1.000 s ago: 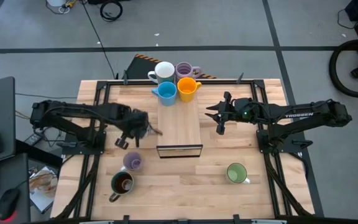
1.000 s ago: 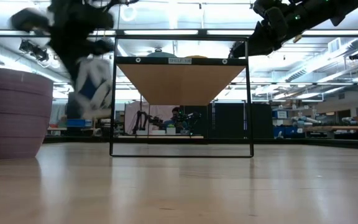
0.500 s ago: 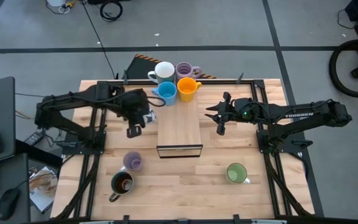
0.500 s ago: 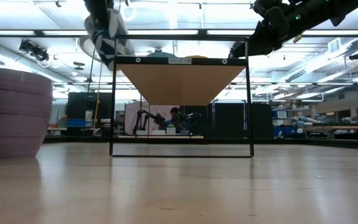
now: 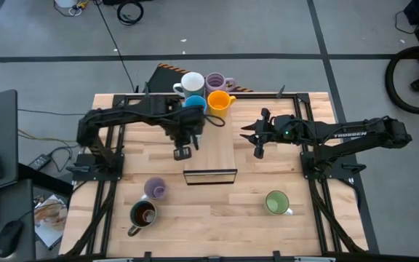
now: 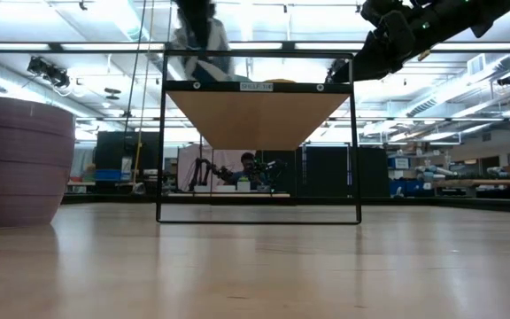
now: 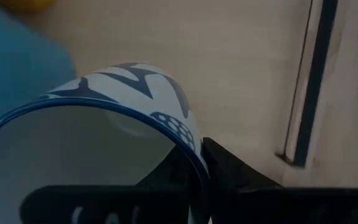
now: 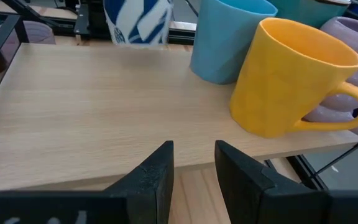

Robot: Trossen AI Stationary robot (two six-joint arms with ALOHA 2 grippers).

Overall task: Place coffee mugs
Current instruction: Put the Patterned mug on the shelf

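I see my left gripper (image 5: 188, 135) clamped on a white ceramic mug with blue pattern (image 7: 123, 124) above the raised wooden shelf (image 5: 211, 149), beside the blue mug (image 8: 225, 37); my right gripper (image 5: 257, 138) hangs part-open, empty.

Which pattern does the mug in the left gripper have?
White mug with a dark blue pattern and blue rim; left wrist view shows it best.

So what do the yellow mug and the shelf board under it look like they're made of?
Yellow mug: probably glazed ceramic, with a smooth, softly shiny wall and a thick rounded rim. Shelf board: light wood or wood laminate, matte, with fine straight grain lines; which one isn't clear.
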